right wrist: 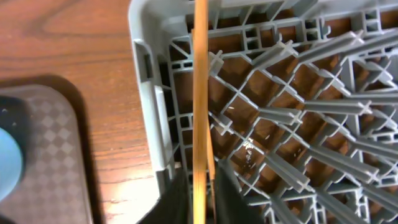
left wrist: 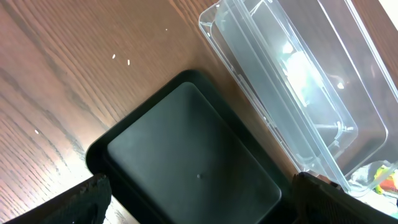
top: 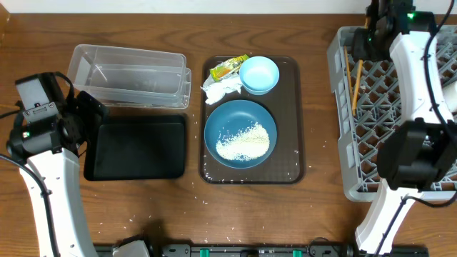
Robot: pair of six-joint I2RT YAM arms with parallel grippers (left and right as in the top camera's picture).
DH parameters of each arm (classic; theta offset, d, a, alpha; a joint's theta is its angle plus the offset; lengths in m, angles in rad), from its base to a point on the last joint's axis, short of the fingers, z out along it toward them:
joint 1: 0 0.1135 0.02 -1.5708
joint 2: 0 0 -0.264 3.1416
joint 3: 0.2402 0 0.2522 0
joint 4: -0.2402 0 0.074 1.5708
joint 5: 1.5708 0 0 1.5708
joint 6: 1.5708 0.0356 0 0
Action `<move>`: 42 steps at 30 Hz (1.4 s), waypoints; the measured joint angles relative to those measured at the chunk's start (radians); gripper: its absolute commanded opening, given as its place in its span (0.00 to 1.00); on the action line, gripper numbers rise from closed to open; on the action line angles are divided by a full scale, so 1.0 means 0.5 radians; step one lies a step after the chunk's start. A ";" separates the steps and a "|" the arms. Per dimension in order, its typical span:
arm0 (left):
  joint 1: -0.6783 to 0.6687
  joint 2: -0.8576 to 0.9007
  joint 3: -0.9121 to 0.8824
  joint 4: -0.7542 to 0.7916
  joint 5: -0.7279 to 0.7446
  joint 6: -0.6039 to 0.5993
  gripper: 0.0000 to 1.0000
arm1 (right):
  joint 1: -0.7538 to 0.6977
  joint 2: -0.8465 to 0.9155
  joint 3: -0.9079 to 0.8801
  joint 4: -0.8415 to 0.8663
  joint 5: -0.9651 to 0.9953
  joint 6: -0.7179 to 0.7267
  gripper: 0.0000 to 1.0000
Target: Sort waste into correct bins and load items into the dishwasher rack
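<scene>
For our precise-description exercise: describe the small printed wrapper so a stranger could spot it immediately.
Start at the brown serving tray in the middle of the table. In its far-left corner, next to the light blue bowl and the crumpled white napkin, lies the wrapper. It alone is yellow-green and printed.

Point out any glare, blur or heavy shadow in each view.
Overhead: even light, sharp throughout, no harsh shadows. Left wrist: white glare patches on the clear tub; the black tray reads dull and soft. Right wrist: the chopsticks, close to the lens, look soft toward the bottom edge.
</scene>
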 measured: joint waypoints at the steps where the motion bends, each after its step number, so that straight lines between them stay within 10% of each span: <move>1: 0.000 0.000 0.000 0.000 0.000 0.000 0.96 | 0.000 0.005 -0.002 0.005 0.008 -0.005 0.35; 4: 0.000 0.000 0.000 0.000 0.000 0.000 0.95 | 0.000 0.007 -0.002 0.011 0.021 -0.015 0.65; 9: 0.000 0.000 0.000 0.000 0.000 0.000 0.95 | 0.000 0.007 -0.002 -0.024 0.018 0.009 0.88; 24: 0.000 0.000 0.000 0.000 0.000 0.000 0.96 | 0.117 0.007 -0.002 -0.035 -0.636 0.029 0.90; 42: 0.000 0.000 0.000 0.000 0.000 0.000 0.95 | 1.152 0.007 -0.002 -0.206 -0.592 0.100 0.99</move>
